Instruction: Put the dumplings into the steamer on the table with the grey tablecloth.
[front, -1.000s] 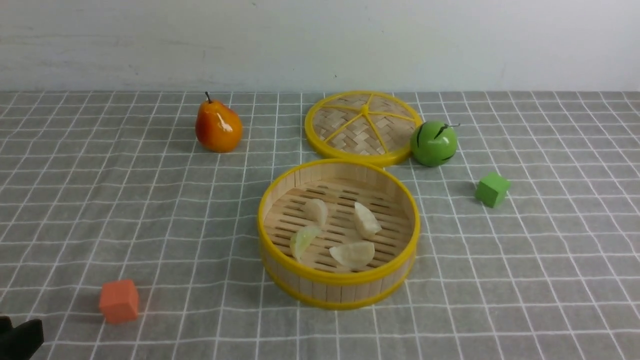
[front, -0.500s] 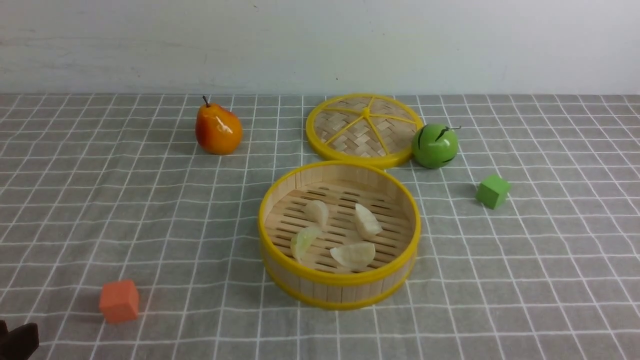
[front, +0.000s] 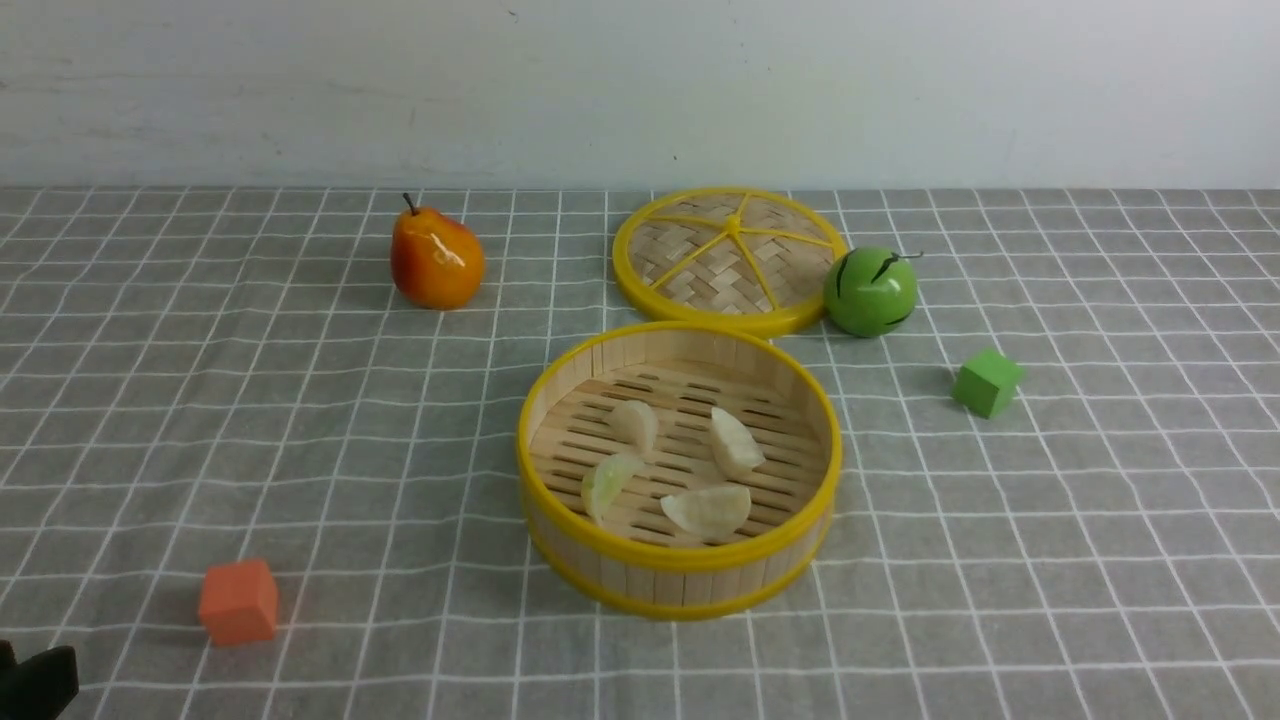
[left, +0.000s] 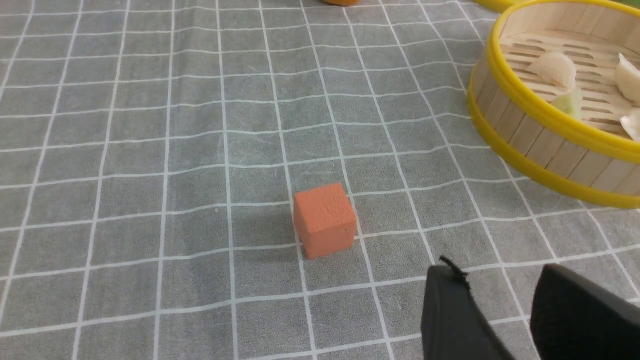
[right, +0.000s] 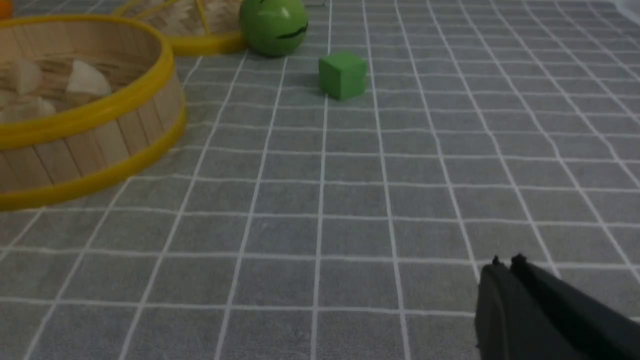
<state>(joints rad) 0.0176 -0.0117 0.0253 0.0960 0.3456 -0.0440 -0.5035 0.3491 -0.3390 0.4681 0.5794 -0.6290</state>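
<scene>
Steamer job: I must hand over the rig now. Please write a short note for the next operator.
Left gripper: open, empty, high over the cloth near the orange cube.
Right gripper: shut, empty, off to the side of the steamer.
All four dumplings lie on the steamer's slatted floor; none is on the grey tablecloth.
The lid lies flat behind the steamer.
Done: loading. Left: nothing visible.

Left gripper (left: 500, 295) hangs slightly parted and empty; right gripper (right: 506, 265) appears closed, holding nothing.
</scene>
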